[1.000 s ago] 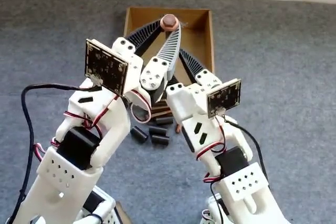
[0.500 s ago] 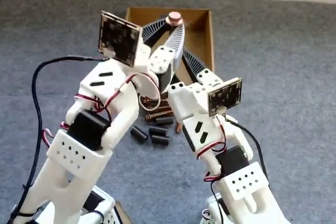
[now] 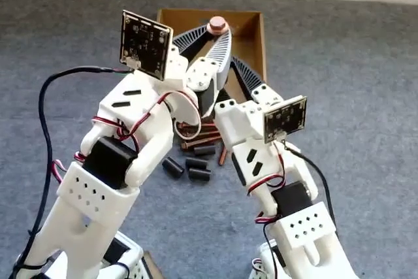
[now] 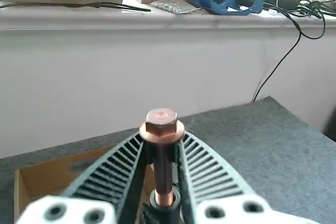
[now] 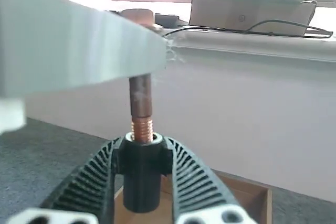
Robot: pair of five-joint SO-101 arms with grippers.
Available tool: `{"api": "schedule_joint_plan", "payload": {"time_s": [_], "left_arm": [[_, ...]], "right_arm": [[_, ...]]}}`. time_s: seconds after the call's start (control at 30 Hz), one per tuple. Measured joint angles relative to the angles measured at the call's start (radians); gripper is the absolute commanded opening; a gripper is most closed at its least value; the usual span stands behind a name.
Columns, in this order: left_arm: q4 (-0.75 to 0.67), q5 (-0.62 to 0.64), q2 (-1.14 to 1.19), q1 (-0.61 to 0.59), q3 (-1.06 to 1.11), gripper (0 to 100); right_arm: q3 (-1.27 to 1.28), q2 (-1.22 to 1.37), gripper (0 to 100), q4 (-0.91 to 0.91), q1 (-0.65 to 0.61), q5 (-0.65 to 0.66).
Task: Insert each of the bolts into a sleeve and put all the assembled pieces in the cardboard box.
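Clamped in left gripper (image 3: 214, 34), above cardboard box (image 3: 253, 37): one bolt (image 4: 161, 125), threaded tip at mouth of one sleeve (image 5: 140, 174) gripped by right gripper (image 5: 140, 148). On table (image 3: 359, 96): four loose sleeves (image 3: 196, 163), at least three loose bolts (image 3: 199, 140).

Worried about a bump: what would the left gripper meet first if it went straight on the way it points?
Probably nothing near. The left gripper, shut on the bolt, points over the cardboard box; beyond looks free up to the white wall, depth unclear.

Upright sleeve (image 5: 140, 182) clamped in end effector (image 5: 142, 149); bolt (image 5: 140, 100) threaded tip in sleeve top.
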Motion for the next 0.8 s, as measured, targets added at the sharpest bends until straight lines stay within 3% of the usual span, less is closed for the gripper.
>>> {"api": "schedule_joint_plan", "payload": {"time_s": [0.5, 0.7, 0.8], "left_arm": [[0.044, 0.000, 0.114, 0.011, -0.038, 1], [0.123, -0.003, 0.118, 0.043, -0.087, 16], [0.143, -0.002, 0.118, 0.043, -0.092, 16]], "right_arm": [[0.000, 0.002, 0.6, 0.000, 0.043, 0.000], [0.000, 0.000, 0.6, -0.003, 0.043, -0.002], [0.000, 0.000, 0.6, -0.003, 0.044, -0.002]]}}
